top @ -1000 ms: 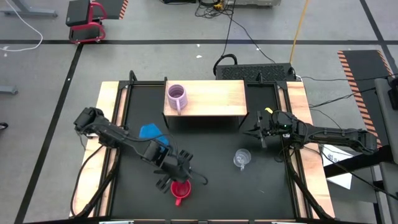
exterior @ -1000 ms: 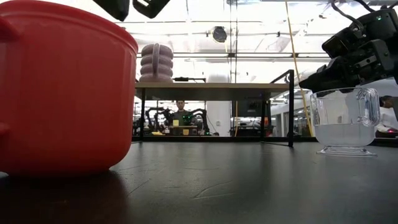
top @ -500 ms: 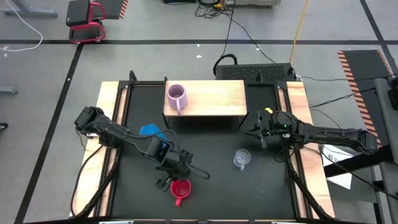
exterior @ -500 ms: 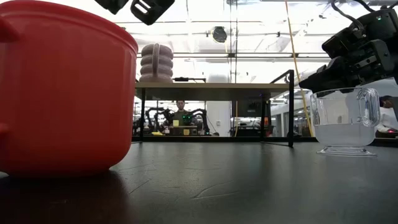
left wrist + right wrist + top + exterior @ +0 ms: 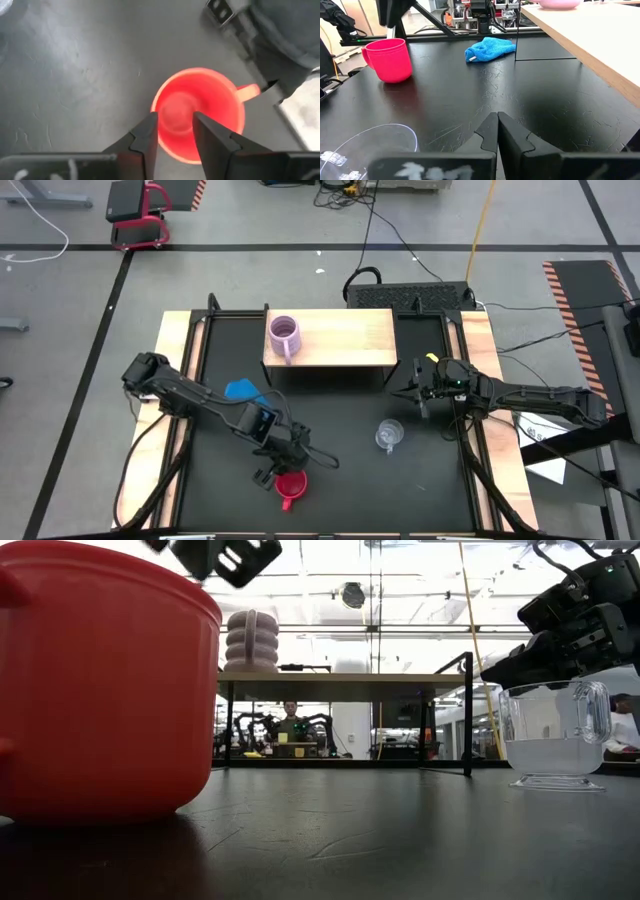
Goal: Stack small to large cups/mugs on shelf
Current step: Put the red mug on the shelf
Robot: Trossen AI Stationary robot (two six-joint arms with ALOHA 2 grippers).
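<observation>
The red mug (image 5: 290,485) (image 5: 220,110) stands upright on the black tabletop near its front edge, handle toward the near edge. My left gripper (image 5: 173,117) (image 5: 280,467) hovers open just above it, one fingertip over the rim and the other over the hollow, touching nothing. The clear glass cup (image 5: 388,435) (image 5: 555,740) stands upright right of centre. On the wooden shelf (image 5: 340,340), at its left end, sits the pale lilac mug (image 5: 284,335) on its base. My right gripper (image 5: 412,392) (image 5: 497,117) waits shut beside the shelf's right end.
A crumpled blue cloth (image 5: 240,390) (image 5: 490,48) lies on the tabletop left of centre, under my left arm. The shelf's black legs (image 5: 468,715) stand at the back of the table. The shelf surface right of the lilac mug is bare wood.
My left gripper has come down a little toward the red mug and shifted slightly toward the table's near edge. The mugs and the glass cup have stayed where they were.
</observation>
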